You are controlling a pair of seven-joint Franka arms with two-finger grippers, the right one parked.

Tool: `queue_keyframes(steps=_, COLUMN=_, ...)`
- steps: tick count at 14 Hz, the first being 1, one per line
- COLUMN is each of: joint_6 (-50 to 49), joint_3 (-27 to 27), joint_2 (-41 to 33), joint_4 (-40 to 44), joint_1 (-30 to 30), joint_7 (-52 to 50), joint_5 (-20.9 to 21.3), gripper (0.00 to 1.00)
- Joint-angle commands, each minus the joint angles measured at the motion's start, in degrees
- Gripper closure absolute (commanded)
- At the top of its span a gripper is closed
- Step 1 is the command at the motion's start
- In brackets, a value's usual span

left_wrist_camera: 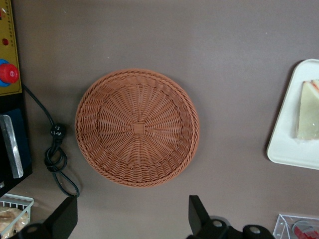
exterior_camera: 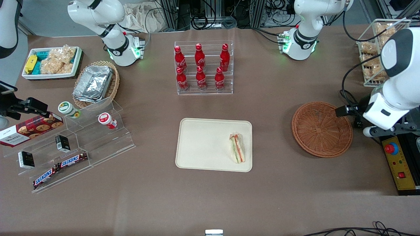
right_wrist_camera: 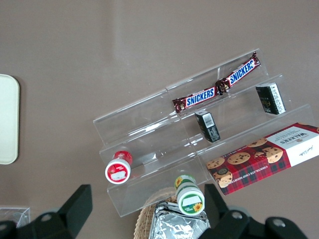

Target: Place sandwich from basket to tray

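The wrapped sandwich point(exterior_camera: 237, 148) lies on the cream tray point(exterior_camera: 203, 144), near the tray's edge that faces the basket. The round reddish-brown wicker basket point(exterior_camera: 321, 129) stands empty on the table, toward the working arm's end. In the left wrist view the gripper point(left_wrist_camera: 132, 211) hangs open high above the table beside the empty basket point(left_wrist_camera: 137, 128), with nothing between its fingers. That view also catches the sandwich point(left_wrist_camera: 309, 112) on a corner of the tray point(left_wrist_camera: 291, 149).
A rack of red cola bottles point(exterior_camera: 203, 67) stands farther from the front camera than the tray. A control box with a red button point(exterior_camera: 397, 160) and a coiled cable point(left_wrist_camera: 55, 149) lie beside the basket. An acrylic stepped shelf point(exterior_camera: 82, 137) with snacks is toward the parked arm's end.
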Motion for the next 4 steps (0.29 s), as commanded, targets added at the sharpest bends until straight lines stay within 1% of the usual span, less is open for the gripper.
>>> queue_keyframes(steps=1, joint_6=6.2, joint_3=1.0, joint_2=-7.7, joint_4=-10.3, joint_1=-0.7, joint_7=1.3, joint_5=-1.0, gripper=0.00)
queue_keyframes(steps=3, joint_6=5.2, joint_3=1.0, joint_2=-5.1, joint_4=-7.1, joint_1=-1.2, joint_7=1.4, joint_5=-0.6, gripper=0.00)
queue_keyframes(steps=4, joint_6=3.3, joint_3=0.9, joint_2=-3.2, joint_4=-4.2, joint_1=-1.5, joint_7=1.4, joint_5=-0.2, gripper=0.00)
